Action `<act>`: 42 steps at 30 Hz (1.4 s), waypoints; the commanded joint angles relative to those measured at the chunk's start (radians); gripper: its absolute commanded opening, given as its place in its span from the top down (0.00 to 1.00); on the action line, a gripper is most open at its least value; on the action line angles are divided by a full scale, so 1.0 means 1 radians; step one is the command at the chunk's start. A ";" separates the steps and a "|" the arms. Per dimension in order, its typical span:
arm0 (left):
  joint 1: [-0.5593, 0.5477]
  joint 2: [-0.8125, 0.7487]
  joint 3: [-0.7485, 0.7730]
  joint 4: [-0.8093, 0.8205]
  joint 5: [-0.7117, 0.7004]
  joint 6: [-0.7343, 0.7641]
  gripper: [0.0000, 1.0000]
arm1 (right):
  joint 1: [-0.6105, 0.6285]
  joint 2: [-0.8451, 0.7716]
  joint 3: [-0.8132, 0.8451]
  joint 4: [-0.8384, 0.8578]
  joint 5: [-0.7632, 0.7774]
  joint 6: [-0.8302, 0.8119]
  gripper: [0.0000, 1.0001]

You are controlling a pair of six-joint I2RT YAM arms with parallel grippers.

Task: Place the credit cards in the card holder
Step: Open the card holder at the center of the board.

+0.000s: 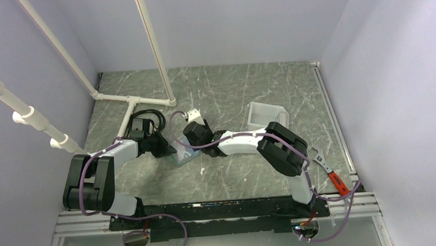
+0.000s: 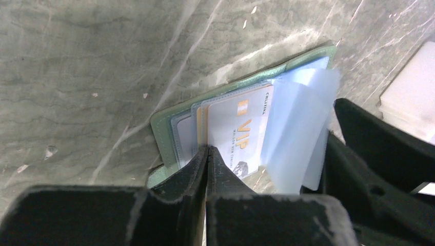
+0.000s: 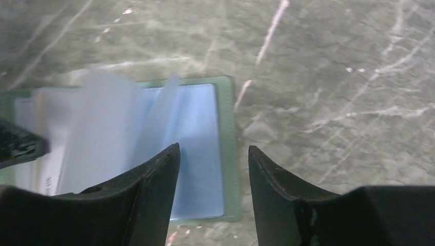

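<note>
**Card holder** [image 2: 165, 123]. Lying open on the tabletop [image 2: 77, 66] between the two arms, sage-green cover down, light blue inside up. Clear sleeves [image 2: 300, 123] fanned out and standing loose off the spine.

**Pale card** [image 2: 237, 130], marked VIP. Lodged face up among the pockets of the half nearest the left arm; depth of seating not clear.

**Orange-yellow card** [image 2: 199, 128]. Showing only as a thin edge just beside the pale one, tucked beneath it.

**Left tool** [image 2: 208, 156]. Pressed fully together, no gap visible, tips at the near edge of the pale card. Impossible to tell whether pinching that edge or merely bearing down on it.

**Right tool** [image 3: 213, 166]. Spread wide, gripping nothing, hovering astride the outer edge of the other half, close beside the left tool.

**Hazards, as judged:**
- Dragging of the pale card back out of its pocket on withdrawal, in the event of a pinch not released first.
- Sliding or swinging of the whole holder across the smooth tabletop under a sideways push, with nothing visibly pinning it.
- Flopping of the loose sleeves over the open pocket, hiding or blocking it.
- Creasing of a thin sleeve under a descending right finger.
- Collision of the two tools, both crowded over one small item.
</note>
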 commanded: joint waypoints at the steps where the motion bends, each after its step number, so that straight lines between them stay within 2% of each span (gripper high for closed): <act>1: -0.005 0.024 -0.043 -0.080 -0.103 0.082 0.90 | -0.029 -0.052 -0.018 -0.023 0.037 0.054 0.47; 7: -0.007 -0.037 -0.007 -0.045 0.044 0.104 0.86 | -0.038 -0.049 -0.032 0.017 -0.044 0.044 0.49; 13: -0.025 0.019 0.061 -0.052 0.068 0.130 0.85 | -0.043 -0.057 -0.032 0.020 -0.070 0.037 0.50; 21: -0.132 0.124 0.141 -0.038 0.030 0.120 0.86 | -0.047 -0.137 -0.080 0.063 -0.111 0.025 0.48; 24: -0.134 0.121 0.138 -0.061 -0.013 0.115 0.87 | -0.047 -0.192 -0.107 0.065 -0.097 0.003 0.39; 28: -0.134 0.119 0.117 -0.067 -0.039 0.114 0.88 | -0.033 -0.239 -0.119 0.069 -0.103 -0.070 0.16; 30: -0.134 0.122 0.109 -0.061 -0.042 0.110 0.88 | -0.025 -0.230 -0.110 0.079 -0.156 -0.117 0.10; 32: -0.134 0.127 0.105 -0.057 -0.044 0.107 0.88 | -0.018 -0.188 -0.080 0.064 -0.213 -0.141 0.08; 37: -0.134 0.127 0.105 -0.062 -0.051 0.109 0.88 | 0.008 -0.110 -0.034 0.049 -0.225 -0.150 0.07; 42: -0.134 0.137 0.100 -0.049 -0.047 0.104 0.88 | 0.011 -0.055 0.012 0.030 -0.221 -0.152 0.13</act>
